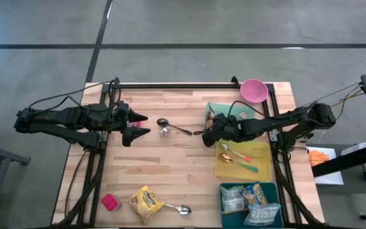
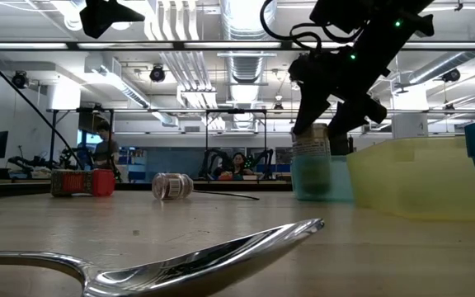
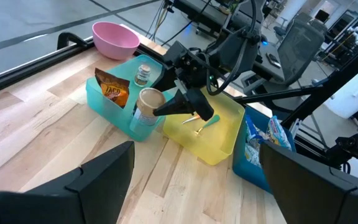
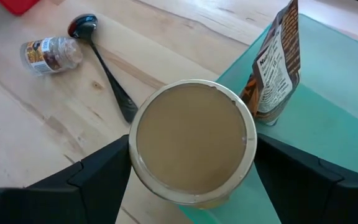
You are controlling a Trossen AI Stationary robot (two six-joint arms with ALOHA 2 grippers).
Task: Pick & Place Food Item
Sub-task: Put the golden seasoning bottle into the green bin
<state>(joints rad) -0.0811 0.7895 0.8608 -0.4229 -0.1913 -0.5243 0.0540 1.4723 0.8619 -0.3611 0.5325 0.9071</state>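
A tan-lidded cup (image 4: 192, 140) stands upright at the near left corner of a teal bin (image 1: 224, 113), with my right gripper (image 1: 207, 135) shut around it. The bin also holds a brown snack packet (image 4: 275, 68) and a small jar (image 3: 143, 73). My left gripper (image 1: 142, 125) hangs open and holding nothing above the table's left side, pointing toward the bin. My right gripper has the cup between its two fingers, one against each side of the wall just under the lid (image 4: 138, 168). The fingers (image 3: 178, 107) come slanting down from the table's right. The cup is upright, its lower part inside the teal bin; whether its base rests there I cannot tell.
A small spice jar (image 1: 164, 132) lies on its side by a dark spoon (image 1: 176, 127) mid-table. A pink bowl (image 1: 254, 90) sits far right, and a yellow tray (image 1: 224, 166) with spoons and a blue bin (image 1: 224, 191) of packets near right. A yellow snack bag (image 1: 146, 202), a spoon (image 1: 182, 208) and a red box (image 1: 111, 202) lie near the front edge.
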